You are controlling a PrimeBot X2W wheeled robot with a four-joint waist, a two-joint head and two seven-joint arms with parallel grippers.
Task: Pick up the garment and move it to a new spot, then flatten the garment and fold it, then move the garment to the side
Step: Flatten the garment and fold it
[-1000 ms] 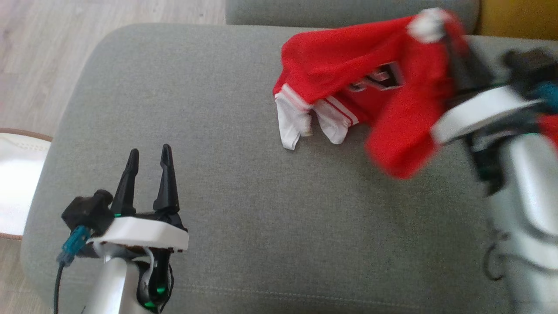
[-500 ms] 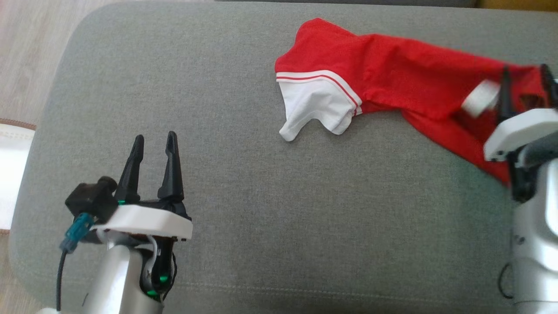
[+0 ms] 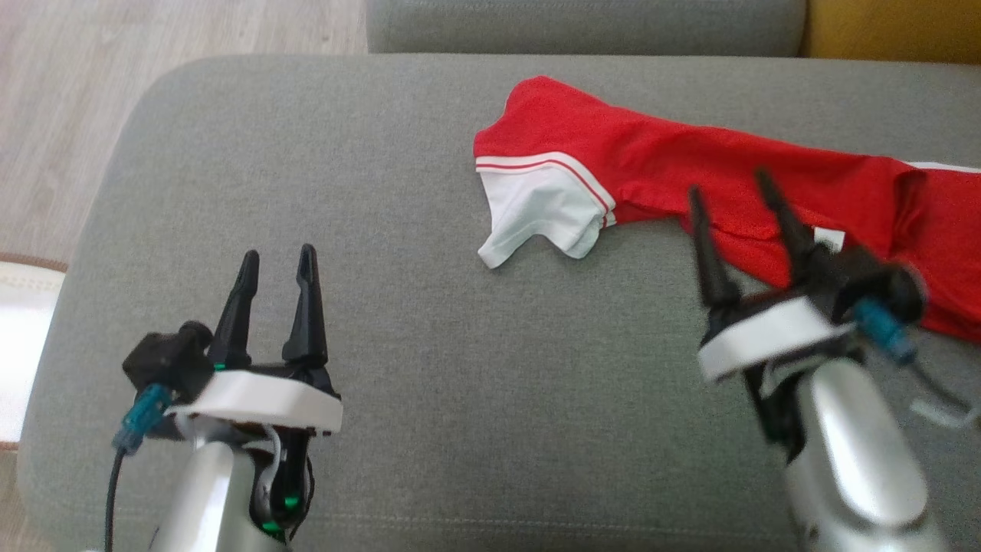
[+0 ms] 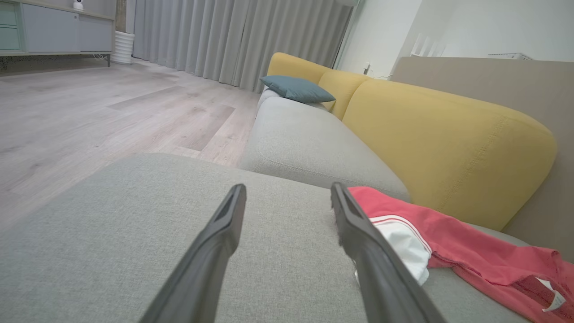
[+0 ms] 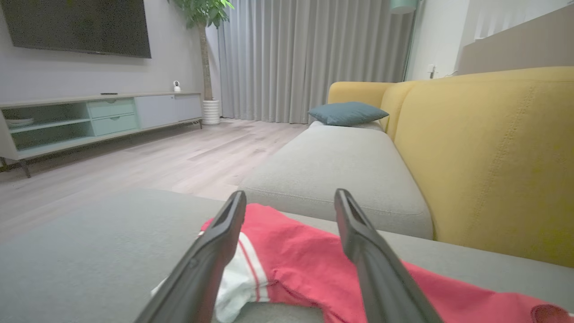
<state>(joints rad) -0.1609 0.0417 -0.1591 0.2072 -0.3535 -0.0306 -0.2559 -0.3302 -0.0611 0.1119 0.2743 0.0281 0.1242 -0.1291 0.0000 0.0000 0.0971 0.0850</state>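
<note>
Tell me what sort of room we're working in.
Most likely a home living room: a sofa with yellow backs and grey seat cushions, a dark TV on the wall above a low media cabinet, and floor-length grey curtains.

I see soft, even daylight on all my feeds, with only faint shadows. On the head view my right gripper (image 3: 726, 184) is smeared, and both wrist views go soft near the lens.

- A red garment (image 3: 690, 165) is laid out rumpled across the far right of the grey sofa seat (image 3: 398, 322).
- Its white, red-striped sleeve (image 3: 536, 211) is turned toward the left end.
</note>
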